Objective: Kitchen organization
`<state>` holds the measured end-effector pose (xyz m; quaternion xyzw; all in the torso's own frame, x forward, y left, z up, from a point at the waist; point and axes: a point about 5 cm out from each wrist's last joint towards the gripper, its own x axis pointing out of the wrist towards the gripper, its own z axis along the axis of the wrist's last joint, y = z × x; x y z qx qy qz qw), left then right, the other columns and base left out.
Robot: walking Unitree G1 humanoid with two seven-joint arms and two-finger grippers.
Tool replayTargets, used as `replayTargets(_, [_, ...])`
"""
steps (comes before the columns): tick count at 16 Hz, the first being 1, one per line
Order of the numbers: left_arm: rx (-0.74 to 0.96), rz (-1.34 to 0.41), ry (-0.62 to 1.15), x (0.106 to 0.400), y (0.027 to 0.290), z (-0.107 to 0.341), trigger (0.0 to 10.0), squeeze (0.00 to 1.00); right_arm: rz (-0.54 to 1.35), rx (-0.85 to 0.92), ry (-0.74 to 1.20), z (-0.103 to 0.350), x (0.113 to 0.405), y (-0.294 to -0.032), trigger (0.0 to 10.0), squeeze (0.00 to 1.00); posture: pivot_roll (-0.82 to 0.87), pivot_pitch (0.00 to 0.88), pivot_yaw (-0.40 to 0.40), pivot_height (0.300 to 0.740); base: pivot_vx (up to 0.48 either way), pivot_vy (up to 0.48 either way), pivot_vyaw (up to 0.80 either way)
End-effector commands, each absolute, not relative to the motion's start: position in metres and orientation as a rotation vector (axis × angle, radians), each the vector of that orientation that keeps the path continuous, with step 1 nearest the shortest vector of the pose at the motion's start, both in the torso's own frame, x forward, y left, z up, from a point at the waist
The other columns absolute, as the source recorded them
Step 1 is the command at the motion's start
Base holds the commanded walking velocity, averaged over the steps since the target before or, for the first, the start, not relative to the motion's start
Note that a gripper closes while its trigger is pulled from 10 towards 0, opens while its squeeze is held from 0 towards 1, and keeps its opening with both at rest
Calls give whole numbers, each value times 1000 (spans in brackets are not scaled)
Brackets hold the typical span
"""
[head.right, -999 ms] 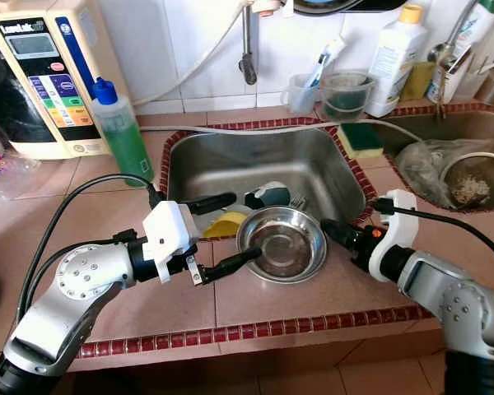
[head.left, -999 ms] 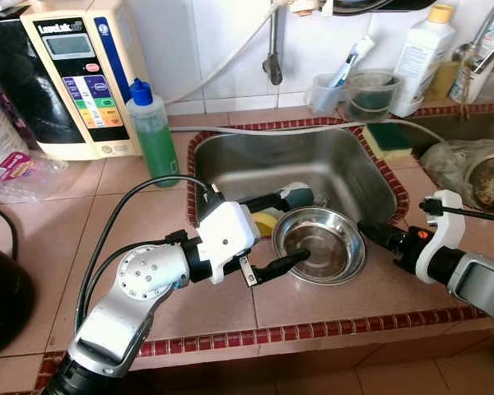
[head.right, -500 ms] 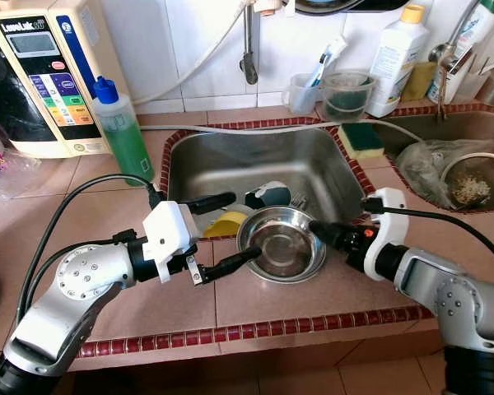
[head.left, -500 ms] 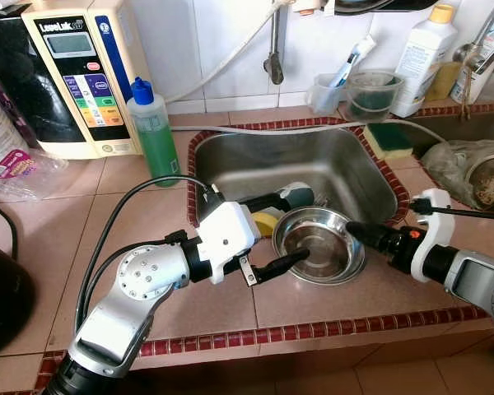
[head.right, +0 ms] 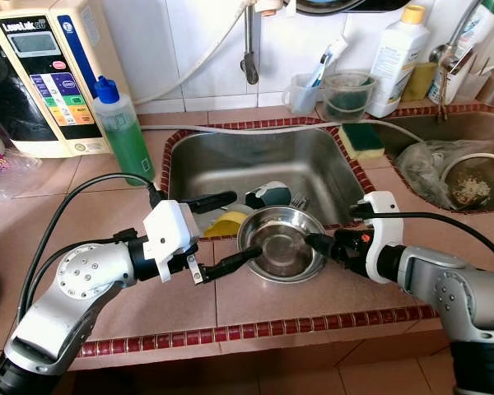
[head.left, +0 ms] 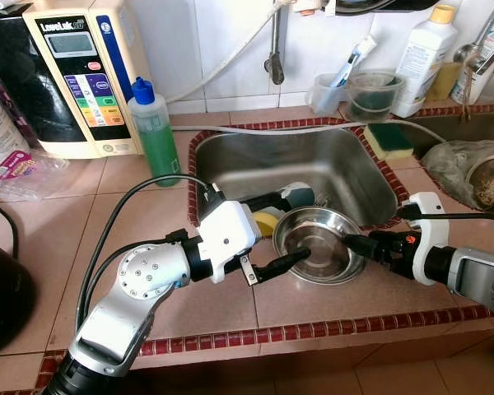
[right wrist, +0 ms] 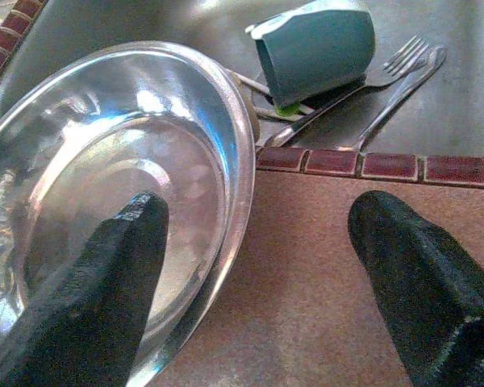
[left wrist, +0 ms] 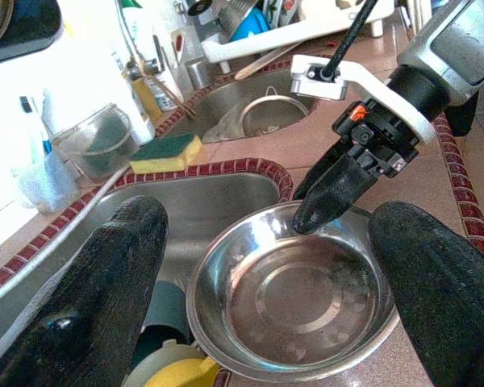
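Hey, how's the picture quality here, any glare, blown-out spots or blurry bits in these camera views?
Left wrist view: the upper left is blown out to white, and the near fingers are soft. Right wrist view: bright highlights on the steel bowl, with the close fingertips out of focus. Left eye view: evenly lit and sharp, with mild reflections in the sink.
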<state>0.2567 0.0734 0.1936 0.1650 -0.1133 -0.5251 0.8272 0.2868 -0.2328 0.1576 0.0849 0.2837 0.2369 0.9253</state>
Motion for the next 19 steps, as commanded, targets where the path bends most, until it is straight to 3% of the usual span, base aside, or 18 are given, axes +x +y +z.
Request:
replayTargets(1, [368,-1119,-258,258,73,197,10000,0,451,163,660,148,284,-239,10000,1000,-254,115,43,740,0,0,0])
replayTargets(2, [368,-1119,-258,258,73,197,10000,0,445,154,661,148,284,-240,10000,0,-255,115,44,740,0,0,0])
replayTargets(3, [369,-1120,-258,258,73,197,10000,0,445,151,661,148,285,-241,10000,0,-255,115,44,740,0,0,0])
replayTargets(4, [369,-1120,-258,259,73,197,10000,0,432,162,665,149,285,-242,2980,0,-256,114,45,740,0,0,0])
replayTargets(5, [371,-1119,-261,259,73,198,10000,0,420,144,657,150,285,-244,2980,0,-256,114,45,740,0,0,0])
replayTargets(6, [372,-1119,-262,259,73,198,10000,0,412,114,647,151,286,-247,0,0,-258,113,46,740,0,0,0])
replayTargets(19, [397,-1135,-256,258,74,194,10000,0,407,77,640,150,290,-249,0,0,-249,91,41,740,0,0,0])
